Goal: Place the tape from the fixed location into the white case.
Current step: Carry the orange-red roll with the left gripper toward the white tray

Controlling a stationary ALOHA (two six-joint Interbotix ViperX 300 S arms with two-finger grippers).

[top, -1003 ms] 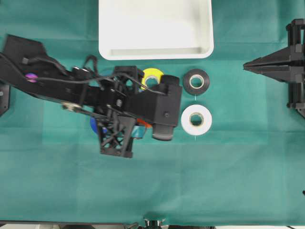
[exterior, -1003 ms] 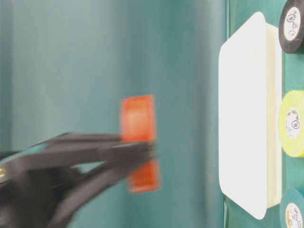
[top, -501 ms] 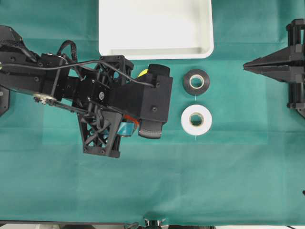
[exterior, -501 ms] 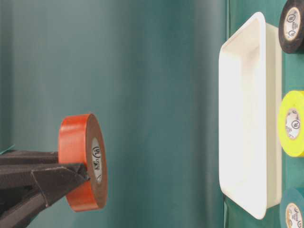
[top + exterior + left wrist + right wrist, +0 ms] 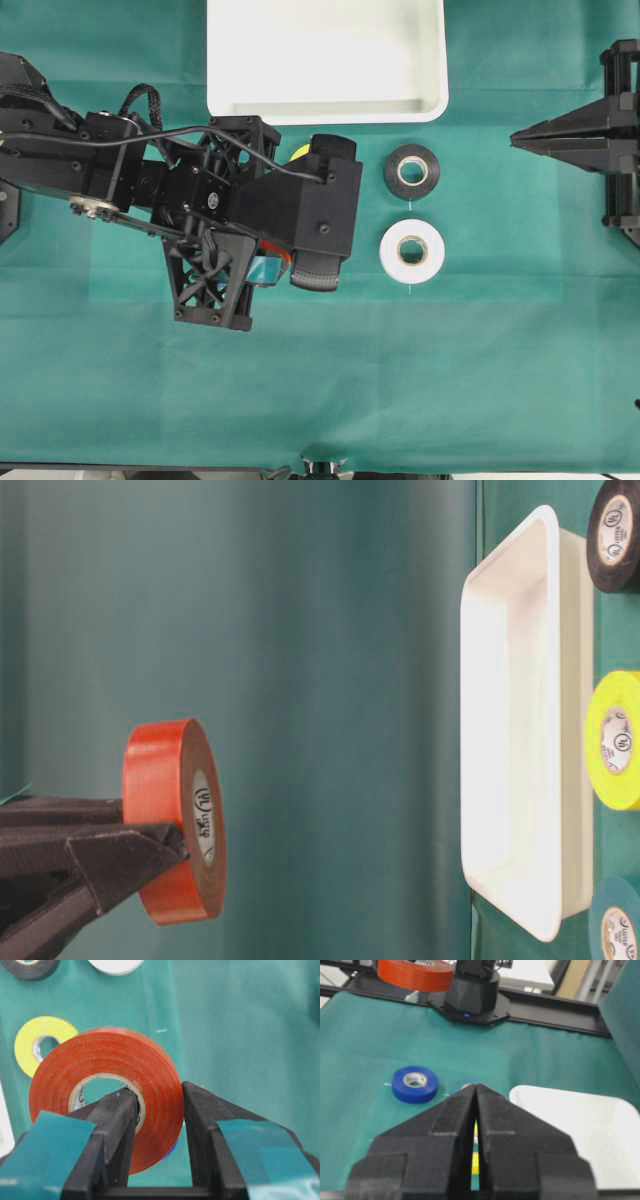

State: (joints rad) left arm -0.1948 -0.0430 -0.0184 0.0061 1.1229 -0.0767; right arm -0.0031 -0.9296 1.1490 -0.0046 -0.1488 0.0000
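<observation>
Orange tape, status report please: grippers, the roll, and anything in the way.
Left gripper shut on the tape, one finger through its core, roll lifted off the cloth. Right gripper shut, parked. White case holds nothing; nothing seen blocking the way.

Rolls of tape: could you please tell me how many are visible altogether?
5. The orange-red tape is held in the left gripper; yellow, black, white and blue rolls lie on the cloth. Others may hide under the arm.

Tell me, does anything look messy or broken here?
Nothing stands out. The left gripper holds the tape up off the cloth, one finger through its core. The yellow roll, black roll, white roll and blue roll lie flat, and the white case looks undamaged.
</observation>
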